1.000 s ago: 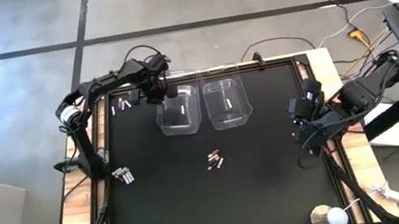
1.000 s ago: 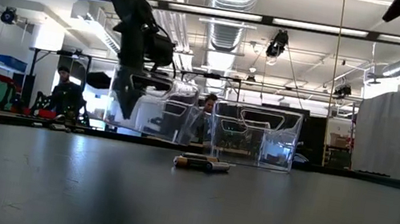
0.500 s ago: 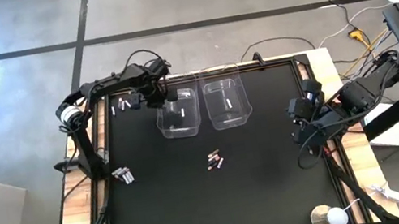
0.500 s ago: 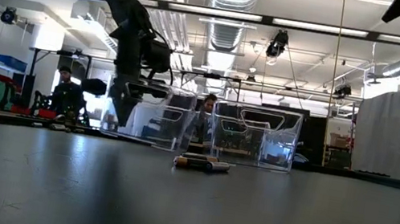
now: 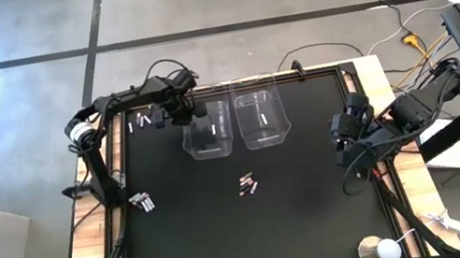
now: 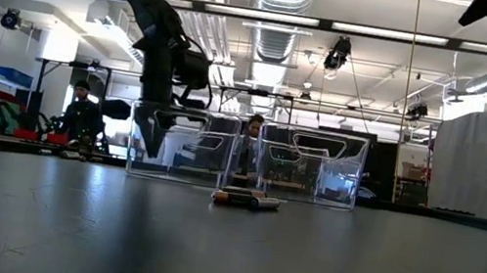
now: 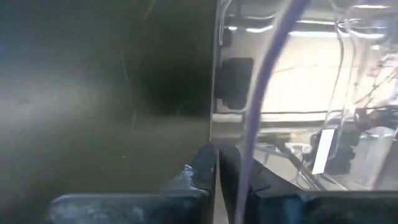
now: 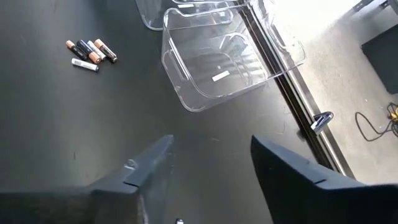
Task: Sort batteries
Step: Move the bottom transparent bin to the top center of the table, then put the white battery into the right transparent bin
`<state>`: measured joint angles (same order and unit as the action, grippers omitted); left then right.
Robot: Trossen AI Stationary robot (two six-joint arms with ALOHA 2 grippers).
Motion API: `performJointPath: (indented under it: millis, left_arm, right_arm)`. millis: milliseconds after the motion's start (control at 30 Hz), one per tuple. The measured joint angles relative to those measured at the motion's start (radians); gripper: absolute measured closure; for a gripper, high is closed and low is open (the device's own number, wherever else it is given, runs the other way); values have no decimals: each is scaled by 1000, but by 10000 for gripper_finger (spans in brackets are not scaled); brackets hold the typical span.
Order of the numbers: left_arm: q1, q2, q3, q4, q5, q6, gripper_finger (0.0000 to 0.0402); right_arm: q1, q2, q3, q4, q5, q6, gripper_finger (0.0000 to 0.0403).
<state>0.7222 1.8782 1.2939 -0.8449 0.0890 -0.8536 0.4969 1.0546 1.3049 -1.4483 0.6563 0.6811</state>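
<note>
Item: left gripper [image 5: 182, 114], fingers closed on the rim of the left tub [image 5: 207, 131], it seems; the wrist view is cramped. Your risk: pulling tips or drags the tub. Loose batteries [image 5: 248, 184] lie mid-table, more by the left edge [image 5: 141, 201]. Right gripper [image 5: 342, 136] waits open, empty, at the right edge

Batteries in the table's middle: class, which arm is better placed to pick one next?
Probably the right: its claw is open and faces the batteries, while the left claw grips the left tub's wall.
</note>
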Motion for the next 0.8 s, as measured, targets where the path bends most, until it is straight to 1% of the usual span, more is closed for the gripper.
performJointPath:
  millis: [67,200,367,500,600,700,800]
  left_arm:
    - [-4,0,1,5,-1,4,367]
    - [-13,-17,1,-2,0,40,314]
    - [-47,-85,1,-41,-9,110,240]
    - [-76,-185,1,-91,-83,185,190]
    - [-117,-291,1,-116,-139,247,165]
    - [-185,-410,1,-115,-182,301,151]
    - [-286,-526,1,-112,-214,338,148]
  right_arm:
    - [0,2,-5,16,0,0,171]
    - [0,3,-30,77,1,-1,145]
    - [0,0,-123,261,-1,-87,121]
    - [0,12,-250,514,-2,-194,105]
    - [0,58,-355,734,-6,-217,91]
    - [0,147,-428,944,-7,-223,76]
    - [0,267,-460,1154,-7,-243,64]
